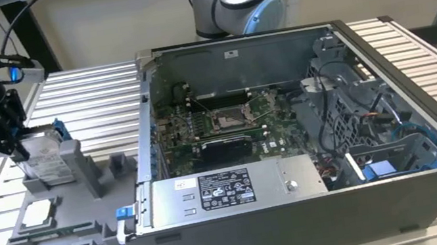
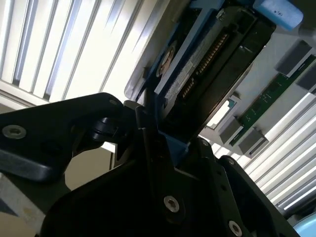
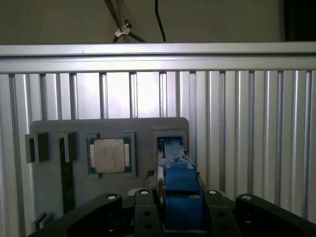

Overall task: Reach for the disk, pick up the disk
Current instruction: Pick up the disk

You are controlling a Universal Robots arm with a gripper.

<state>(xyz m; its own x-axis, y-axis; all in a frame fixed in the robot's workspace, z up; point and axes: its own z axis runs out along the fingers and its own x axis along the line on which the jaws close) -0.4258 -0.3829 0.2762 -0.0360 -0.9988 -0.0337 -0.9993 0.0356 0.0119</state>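
slatted metal table; end effector tight around upright disk

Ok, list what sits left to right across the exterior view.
gripper → disk → power supply → blue bracket. The chip is left out: it lies below the gripper and disk, so its place in the order is unclear.

A robotics lab: slatted aluminium table, opened computer case, grey parts fixture.
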